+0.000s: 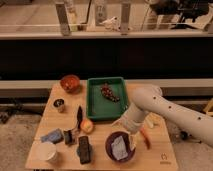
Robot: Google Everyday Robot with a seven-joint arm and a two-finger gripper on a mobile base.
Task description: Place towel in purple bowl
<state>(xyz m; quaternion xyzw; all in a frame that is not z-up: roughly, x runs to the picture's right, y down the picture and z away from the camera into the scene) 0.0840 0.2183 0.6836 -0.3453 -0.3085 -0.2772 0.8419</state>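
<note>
A purple bowl [120, 147] sits near the front edge of the wooden table [100, 132]. A pale grey towel [118, 147] lies inside it. My white arm reaches in from the right, and my gripper [131, 135] is just above the bowl's right rim, next to the towel.
A green tray [95, 100] with dark food stands at the table's back middle. An orange bowl [70, 82] is at the back left. A small cup [59, 105], an apple [87, 126], a blue sponge [52, 136], a white cup [46, 151] and a black object [85, 149] lie on the left. An orange item [145, 137] lies right of the bowl.
</note>
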